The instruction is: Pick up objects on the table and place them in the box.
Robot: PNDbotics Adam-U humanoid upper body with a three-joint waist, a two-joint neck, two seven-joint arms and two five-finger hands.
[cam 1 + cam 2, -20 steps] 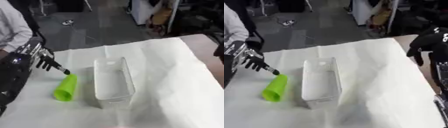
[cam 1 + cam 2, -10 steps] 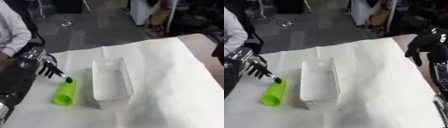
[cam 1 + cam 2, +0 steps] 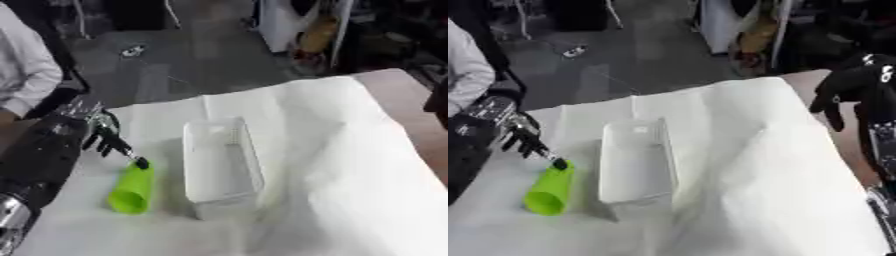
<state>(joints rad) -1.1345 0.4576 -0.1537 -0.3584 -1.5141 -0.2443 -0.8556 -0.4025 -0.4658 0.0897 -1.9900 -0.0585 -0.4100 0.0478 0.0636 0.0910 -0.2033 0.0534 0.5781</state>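
A bright green cup (image 3: 132,187) lies on its side on the white cloth, its mouth toward the near edge, just left of the box. The box (image 3: 220,166) is a long white plastic basket standing in the middle of the table with nothing showing inside. My left hand (image 3: 107,141) reaches in from the left with its fingers stretched out, one fingertip touching the cup's far end. At the table's right edge my right hand (image 3: 852,89) hangs above the surface, fingers relaxed and pointing down, holding nothing.
A white cloth (image 3: 341,165) covers the table; bare tabletop (image 3: 411,107) shows at the far right. A person in a white sleeve (image 3: 26,80) stands past the left corner. Dark floor and clutter lie beyond the far edge.
The whole picture has shifted a little, so the camera moved. My left hand has slid slightly nearer along with the cup's far end, still touching it. The right hand is barely changed.
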